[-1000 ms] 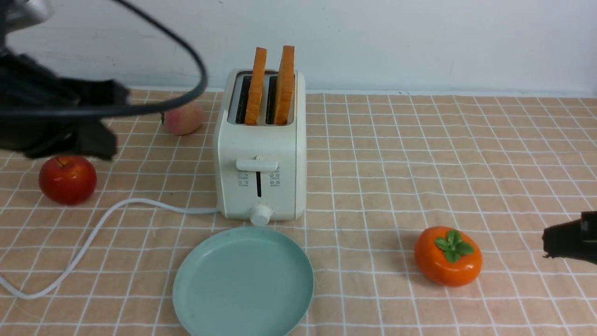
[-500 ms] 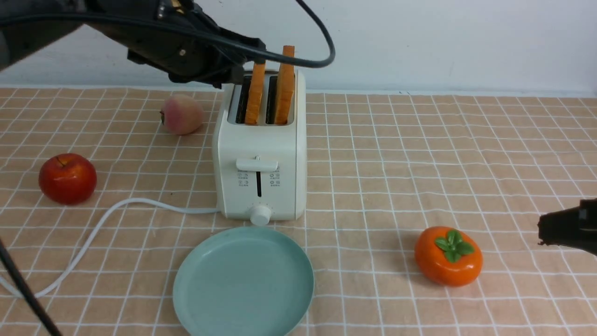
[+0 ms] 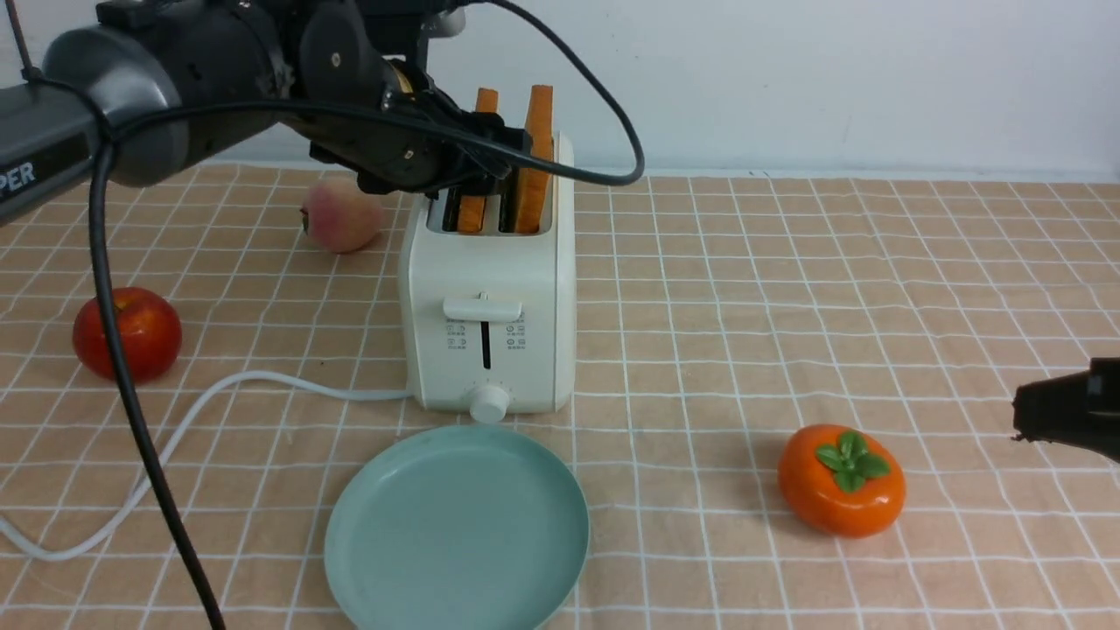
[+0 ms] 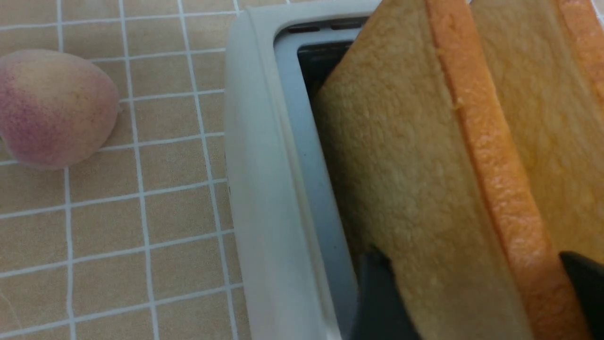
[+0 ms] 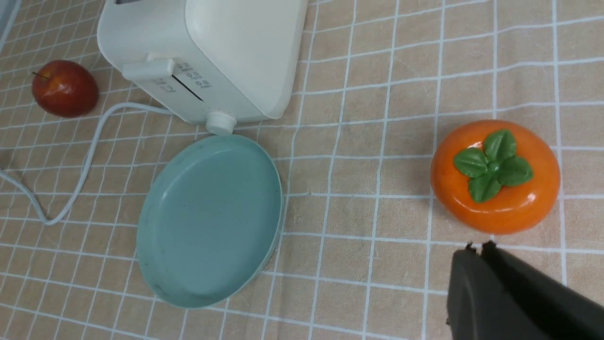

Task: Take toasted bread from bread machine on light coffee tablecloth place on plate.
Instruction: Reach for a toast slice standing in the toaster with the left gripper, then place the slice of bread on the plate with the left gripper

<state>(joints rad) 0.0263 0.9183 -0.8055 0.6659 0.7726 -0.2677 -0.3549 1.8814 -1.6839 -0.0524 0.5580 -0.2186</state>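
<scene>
toasted bread (image 4: 415,189) porous, orange-crusted | left jaws spread astride one | right jaws closed

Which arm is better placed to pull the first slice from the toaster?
Left. The left gripper flanks the left slice standing in the bread machine; the right gripper hangs near the persimmon, far from the bread.

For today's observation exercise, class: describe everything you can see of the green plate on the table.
The plate is round, shallow, pale teal-green, with a low raised rim and a smooth matte look. It lies flat and empty on the checked tablecloth, right in front of the toaster, its far rim close by the knob.
</scene>
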